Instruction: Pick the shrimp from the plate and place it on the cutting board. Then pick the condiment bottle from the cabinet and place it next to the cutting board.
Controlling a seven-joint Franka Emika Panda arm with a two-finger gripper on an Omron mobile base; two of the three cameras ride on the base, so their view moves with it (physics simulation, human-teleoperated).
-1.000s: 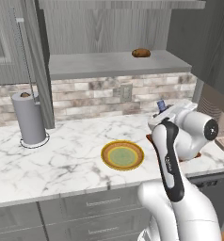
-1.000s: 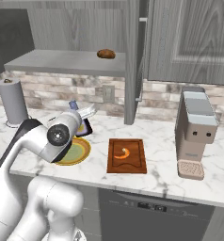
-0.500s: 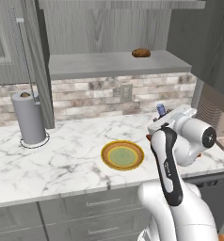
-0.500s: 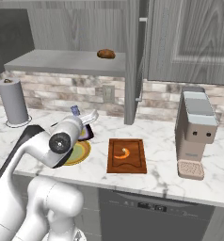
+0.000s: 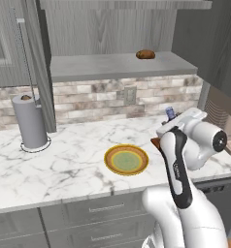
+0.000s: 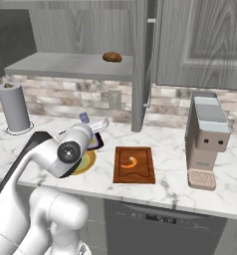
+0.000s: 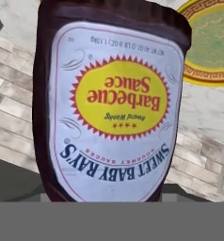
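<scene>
I have the condiment bottle [image 7: 109, 106] clamped in the gripper [image 6: 90, 130], jaws closed on its body; in the hand view its barbecue sauce label reads upside down and sits right up against the lens, so the hand is rolled over and I carry the bottle close. Its bluish cap pokes out above the wrist in both base views, over the counter [image 5: 64, 167] between the plate [image 5: 126, 159] and the cutting board [image 6: 134, 164]. I judge that I hold it up off the marble so it clears the plate rim on the way to a spot beside the board. The shrimp [image 6: 131, 161] already lies on the board, near its middle, so the first half of the job looks done. The plate is bare, pale green centre showing. By my count: one bottle, one shrimp, one plate, one board, one brown potato-like lump [image 6: 112, 57] left on the cabinet [image 5: 117, 65] shelf, one paper towel roll [image 5: 30, 121] and one coffee machine [image 6: 207, 139].
</scene>
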